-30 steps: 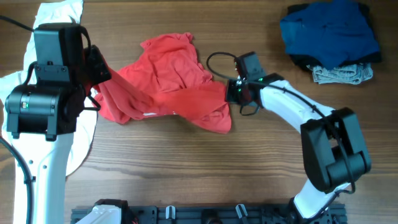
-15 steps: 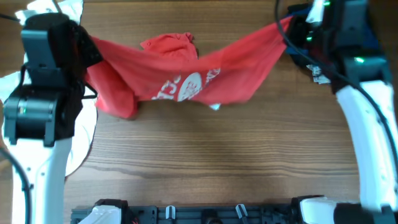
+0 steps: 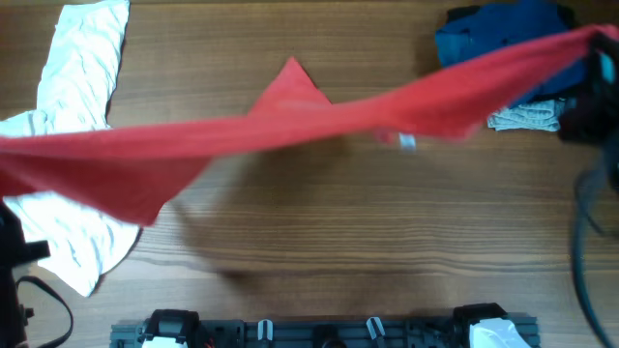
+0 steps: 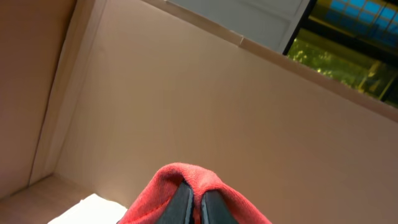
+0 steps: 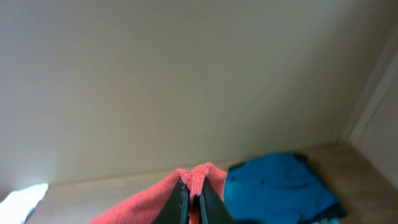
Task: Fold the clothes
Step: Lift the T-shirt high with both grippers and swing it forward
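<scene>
The red T-shirt (image 3: 290,121) hangs stretched in a long band across the whole table, blurred by motion, with one corner pointing toward the far side. In the left wrist view my left gripper (image 4: 195,202) is shut on a fold of the red T-shirt (image 4: 186,177), which drapes over both fingertips. My right gripper (image 5: 193,199) is likewise shut on a pinched ridge of the red T-shirt (image 5: 155,193). In the overhead view only a dark blur of the right arm (image 3: 592,97) shows at the right edge. The left gripper is out of that view.
A large white shirt (image 3: 82,68) lies along the left side of the table, partly under the red band. A dark blue garment (image 3: 513,48) with a grey piece (image 3: 527,118) sits at the back right. The arm bases line the front edge.
The red T-shirt went from a bunched heap to a taut band. Both arms swung outward and up, left to the left edge, right to the right edge, leaving most of the overhead view.
</scene>
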`<state>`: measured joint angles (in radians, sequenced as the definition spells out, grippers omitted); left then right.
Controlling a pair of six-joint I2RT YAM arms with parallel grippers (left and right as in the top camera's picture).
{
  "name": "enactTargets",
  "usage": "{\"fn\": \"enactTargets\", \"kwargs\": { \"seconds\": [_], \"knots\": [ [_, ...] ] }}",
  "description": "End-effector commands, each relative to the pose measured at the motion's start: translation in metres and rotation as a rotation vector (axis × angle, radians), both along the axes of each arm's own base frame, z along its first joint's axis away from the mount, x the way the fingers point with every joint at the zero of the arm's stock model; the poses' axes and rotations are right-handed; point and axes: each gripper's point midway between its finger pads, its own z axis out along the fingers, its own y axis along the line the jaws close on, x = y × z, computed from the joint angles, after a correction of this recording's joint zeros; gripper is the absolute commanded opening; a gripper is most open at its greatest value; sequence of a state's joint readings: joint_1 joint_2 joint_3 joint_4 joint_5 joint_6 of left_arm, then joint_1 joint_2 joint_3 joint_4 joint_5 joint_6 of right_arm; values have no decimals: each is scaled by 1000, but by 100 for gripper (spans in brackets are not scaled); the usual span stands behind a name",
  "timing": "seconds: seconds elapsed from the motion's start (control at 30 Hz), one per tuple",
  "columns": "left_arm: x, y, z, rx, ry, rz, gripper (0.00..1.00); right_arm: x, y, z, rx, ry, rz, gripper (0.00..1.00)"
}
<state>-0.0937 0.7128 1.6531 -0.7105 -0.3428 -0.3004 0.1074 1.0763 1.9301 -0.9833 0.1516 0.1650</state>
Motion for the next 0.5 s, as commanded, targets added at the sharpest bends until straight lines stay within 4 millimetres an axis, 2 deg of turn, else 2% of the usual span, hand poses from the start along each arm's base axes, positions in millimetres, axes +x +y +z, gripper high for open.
{"fn": "enactTargets", "kwargs": {
  "seconds": [0.0, 0.13, 0.33, 0.37, 0.43, 0.47],
  "knots": [
    [35, -6, -19, 21, 105, -17, 4, -10, -12, 8, -40, -22, -60, 5],
    [83, -11, -39, 31, 215, -17, 4, 18, -9, -9, -64, 48, -55, 4],
    [193, -22, -86, 67, 381, -16, 4, 118, 7, -62, -94, 204, -12, 4],
    [215, -24, -90, 71, 378, -16, 4, 142, 11, -67, -102, 198, 2, 4],
    [253, -28, -97, 69, 359, -15, 4, 175, 14, -68, -107, 155, 1, 5],
    [273, -30, -98, 66, 331, -15, 4, 199, 17, -62, -123, 92, 2, 4]
  ]
}}
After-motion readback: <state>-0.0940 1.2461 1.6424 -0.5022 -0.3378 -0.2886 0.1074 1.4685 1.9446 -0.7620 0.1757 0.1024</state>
